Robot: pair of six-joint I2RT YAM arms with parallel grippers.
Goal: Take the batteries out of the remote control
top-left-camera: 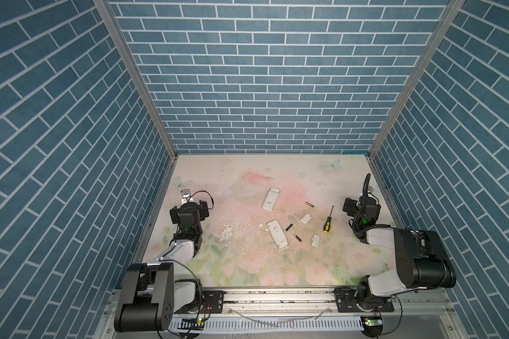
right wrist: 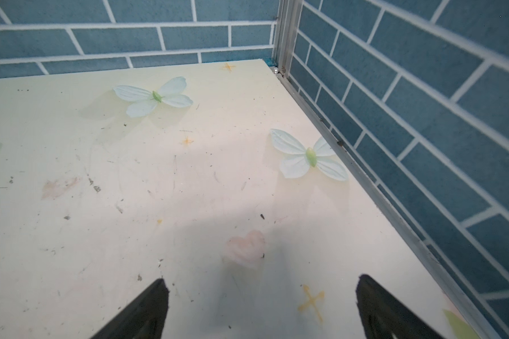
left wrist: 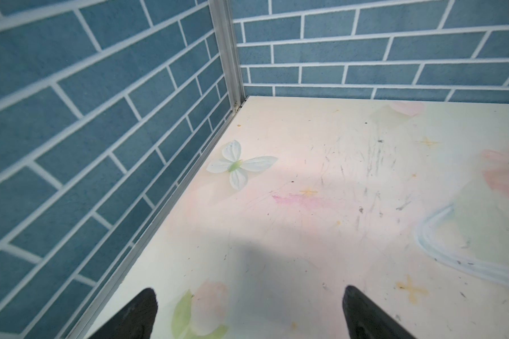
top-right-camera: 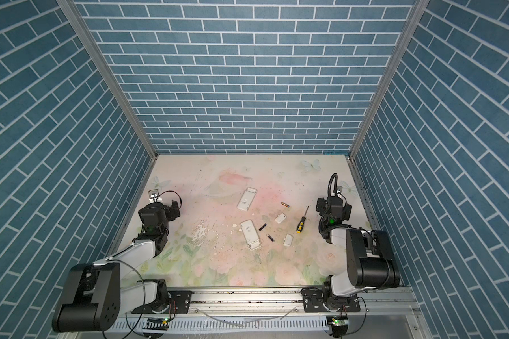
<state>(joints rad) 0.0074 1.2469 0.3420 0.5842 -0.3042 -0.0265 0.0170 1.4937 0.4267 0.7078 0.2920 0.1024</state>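
Closest to me are the bulky black elbows of the left arm (top-left-camera: 143,296) and right arm (top-left-camera: 420,258), rising from the front rail (top-left-camera: 276,296). The left gripper (left wrist: 249,295) hangs over the left edge of the floral table (top-left-camera: 247,264) and the right gripper (right wrist: 262,281) over its right edge. Each has its fingers spread wide with nothing between them. The batteries (top-left-camera: 289,227) lie loose mid-table, well apart from both grippers and somewhat nearer the right one. I count three: two black batteries (top-left-camera: 298,238) just beside the near remote (top-left-camera: 277,234), and one copper-brown battery (top-left-camera: 309,204) to the right of the far remote (top-left-camera: 271,199). That makes two white remotes, plus two small white cover plates (top-left-camera: 306,218) and one screwdriver (top-left-camera: 328,220), which lies between the batteries and the right gripper.
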